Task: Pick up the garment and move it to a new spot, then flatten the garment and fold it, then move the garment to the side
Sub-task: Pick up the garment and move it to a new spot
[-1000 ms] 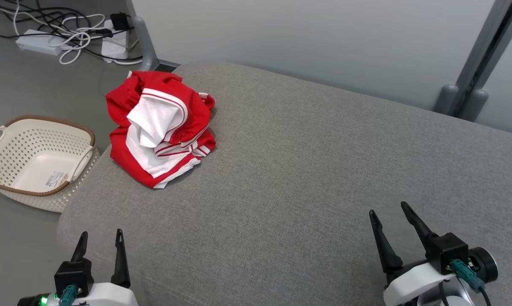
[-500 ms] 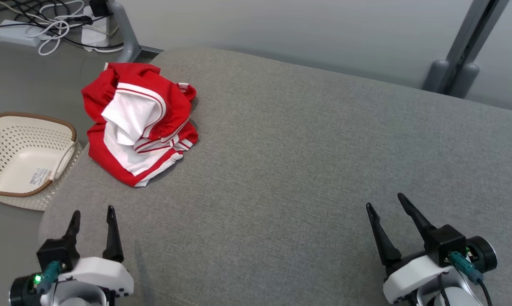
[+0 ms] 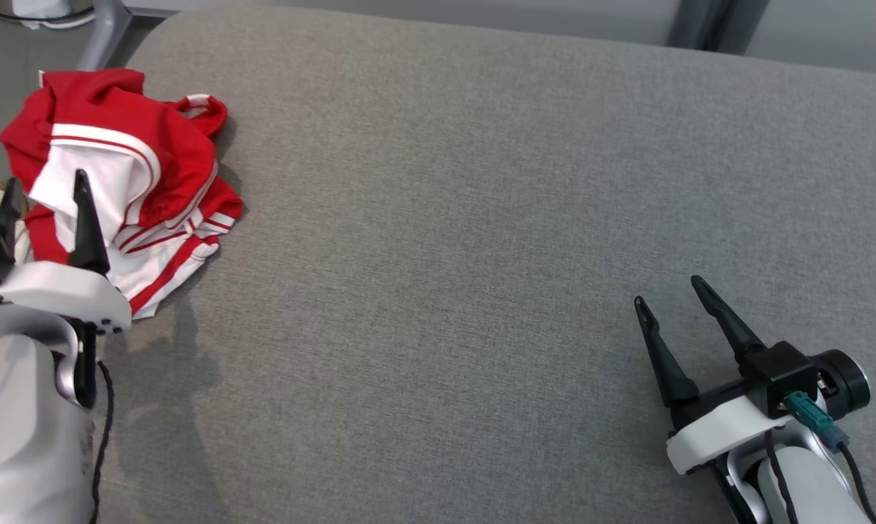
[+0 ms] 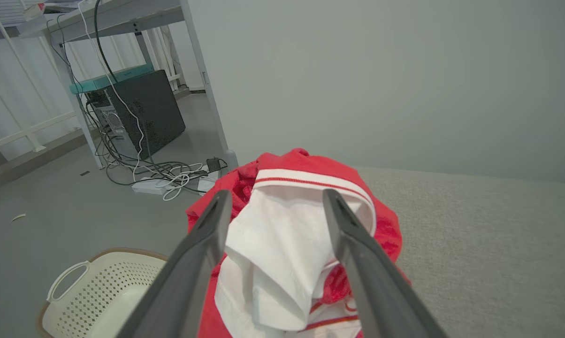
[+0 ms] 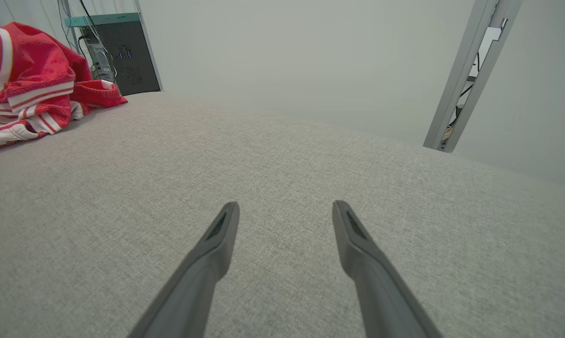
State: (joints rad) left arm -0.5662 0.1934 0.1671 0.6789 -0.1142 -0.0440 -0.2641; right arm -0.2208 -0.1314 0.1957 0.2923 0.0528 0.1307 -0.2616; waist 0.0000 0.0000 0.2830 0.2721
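Two end effectors hang over a grey fabric-covered surface [image 3: 445, 218] in the head view. The left end effector [image 3: 45, 185] is open, its two dark fingers spread and pointing at the garment [image 3: 154, 167]. The garment is a crumpled red and white heap with striped trim, lying just ahead of and partly behind those fingertips. One finger crosses the white part of the cloth, and I cannot tell whether it touches. The right end effector [image 3: 667, 290] is open too and holds nothing; it is above bare fabric, with the garment well away to its left and farther ahead. In the left wrist view, the left end effector [image 4: 277, 193] has its fingers wide apart on either side of a white fold of the garment [image 4: 282, 244], with red cloth bunched beyond it; the jaws are not closed on it. Below and left of the fingers, a cream perforated basket [image 4: 99, 291] with a brown rim sits on the floor [image 4: 38, 220]. Farther ahead on the left are a black computer tower [image 4: 141, 112] and a tangle of cables [image 4: 170, 173]. In the right wrist view, the right end effector [image 5: 286, 204] is spread open and empty, low over the surface [image 5: 263, 155]. The garment [image 5: 38, 89] lies far ahead to its left, and a grey metal post [image 5: 470, 75] stands ahead on the right.
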